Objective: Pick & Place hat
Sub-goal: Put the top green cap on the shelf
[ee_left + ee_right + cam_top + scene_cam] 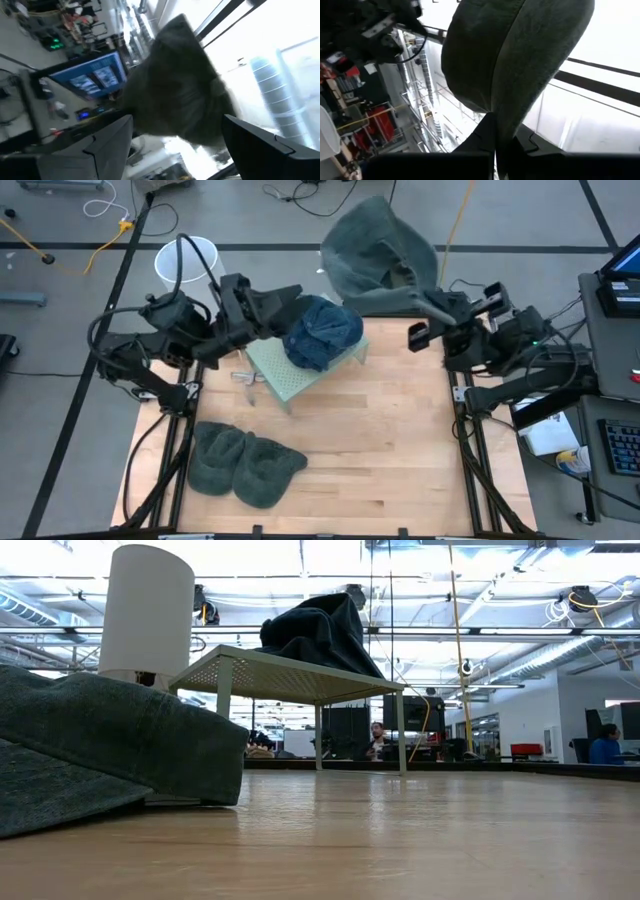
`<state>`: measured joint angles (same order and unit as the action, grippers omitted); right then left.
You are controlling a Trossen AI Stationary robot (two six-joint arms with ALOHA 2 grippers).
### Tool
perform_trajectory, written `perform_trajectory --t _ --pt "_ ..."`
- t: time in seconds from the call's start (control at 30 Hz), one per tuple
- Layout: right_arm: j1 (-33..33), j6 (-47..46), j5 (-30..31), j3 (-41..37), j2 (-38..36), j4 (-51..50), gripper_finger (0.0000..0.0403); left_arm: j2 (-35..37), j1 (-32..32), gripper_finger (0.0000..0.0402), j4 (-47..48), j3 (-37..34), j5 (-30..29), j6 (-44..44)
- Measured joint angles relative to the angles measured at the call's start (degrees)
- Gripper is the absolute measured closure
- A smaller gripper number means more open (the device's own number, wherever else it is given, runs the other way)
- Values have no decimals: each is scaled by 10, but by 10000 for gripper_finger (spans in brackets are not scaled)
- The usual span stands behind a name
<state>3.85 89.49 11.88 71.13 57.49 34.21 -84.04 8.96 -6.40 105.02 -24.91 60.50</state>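
A dark blue hat [322,333] [320,630] sits on a small pale green stand [290,375] [290,675] at the far middle of the table. A grey-green hat [380,252] [510,55] is held up over the table's far edge by my right gripper [425,305] [495,150], which is shut on it. My left gripper [285,300] [175,145] is open, level, just left of the blue hat, touching nothing; a dark hat [180,85] shows beyond its fingers. More grey hats [245,465] [100,740] lie flat at the near left. My right gripper pinches the grey-green hat between its two fingers at an edge of the hat [496,127]. The fingers come tilted upward from the table's right side. The hat is lifted clear and spreads out beyond the fingertips, away from the gripper.
A white bin [187,260] [150,610] stands beyond the far left corner. A small metal piece [245,377] lies by the stand's left leg. The wooden tabletop [400,440] is bare at the middle and right. A laptop [620,275] sits off the right side.
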Motion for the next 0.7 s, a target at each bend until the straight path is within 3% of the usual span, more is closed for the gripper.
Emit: perform_trajectory --t 0.33,0.7 --pt "-1 -28 1 0 35 2 398 -2 -23 94 -31 1 52 31" --pt "6 -48 7 0 40 -36 397 -3 -23 94 -42 1 71 76"
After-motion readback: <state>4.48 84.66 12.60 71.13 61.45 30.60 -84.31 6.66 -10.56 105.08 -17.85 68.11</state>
